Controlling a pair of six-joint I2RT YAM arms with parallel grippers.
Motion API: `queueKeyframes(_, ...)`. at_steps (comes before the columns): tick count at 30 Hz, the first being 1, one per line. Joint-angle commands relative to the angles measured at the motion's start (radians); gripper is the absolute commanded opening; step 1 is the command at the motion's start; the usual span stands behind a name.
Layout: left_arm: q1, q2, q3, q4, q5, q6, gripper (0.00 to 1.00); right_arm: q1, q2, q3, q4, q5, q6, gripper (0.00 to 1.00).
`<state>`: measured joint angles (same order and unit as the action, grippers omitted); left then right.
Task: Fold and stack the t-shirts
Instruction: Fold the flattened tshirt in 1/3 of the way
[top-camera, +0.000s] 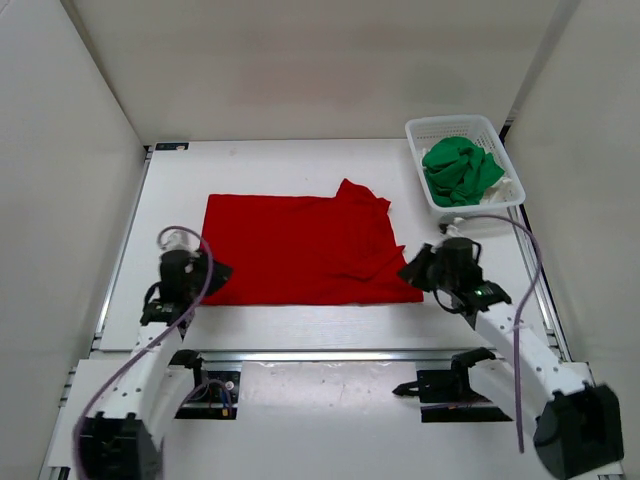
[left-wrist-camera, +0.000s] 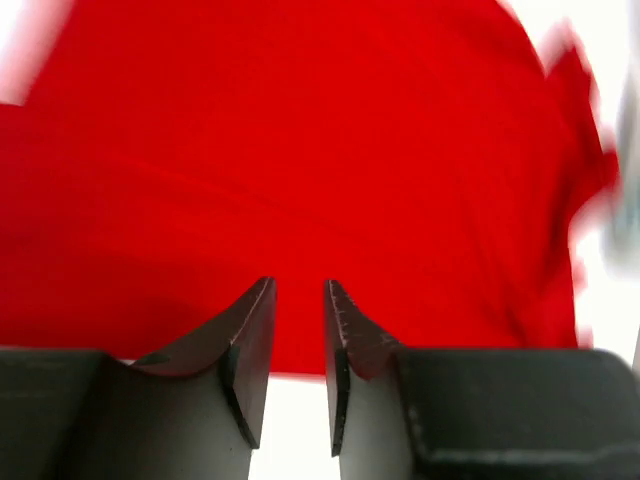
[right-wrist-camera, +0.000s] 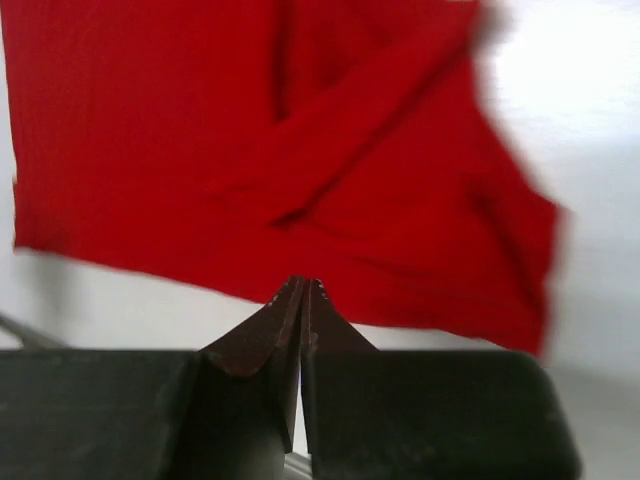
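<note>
While red shirt (top-camera: 300, 250) lies flat between them, left gripper (left-wrist-camera: 299, 284) parted, right gripper (right-wrist-camera: 303, 283) pressed together.

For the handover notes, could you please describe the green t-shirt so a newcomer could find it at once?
Look to the far right corner of the table, where a white mesh basket sits. The green t-shirt lies bunched inside it over some white cloth, whereas the red t-shirt is spread out on the table.

The green shirt (top-camera: 460, 168) hides most of the white shirt (top-camera: 508, 188) in the basket (top-camera: 450, 126).
</note>
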<state>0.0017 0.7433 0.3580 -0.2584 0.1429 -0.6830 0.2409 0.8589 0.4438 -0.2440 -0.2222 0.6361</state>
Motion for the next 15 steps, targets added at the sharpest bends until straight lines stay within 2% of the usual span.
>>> queueKeyframes(1,-0.359,0.057,-0.019,0.152,-0.135,-0.09,0.36,0.194,0.205,0.14,0.097,0.119,-0.059,0.0)
queueKeyframes(3,-0.49,0.138,-0.013,0.221,-0.204,-0.099,0.35,0.219,0.311,0.19,0.126,0.1,-0.067,0.01)
queueKeyframes(4,-0.532,0.198,-0.008,0.275,-0.197,-0.108,0.35,0.225,0.366,0.197,0.168,0.089,-0.064,0.07)
queueKeyframes(6,-0.552,0.273,-0.001,0.344,-0.149,-0.105,0.35,0.221,0.425,0.197,0.224,0.086,-0.052,0.18)
queueKeyframes(9,-0.592,0.344,0.012,0.404,-0.149,-0.095,0.35,0.199,0.506,0.2,0.278,0.054,-0.032,0.24)
queueKeyframes(15,-0.641,0.349,-0.007,0.467,-0.149,-0.11,0.34,0.196,0.572,0.182,0.315,0.038,0.002,0.3)
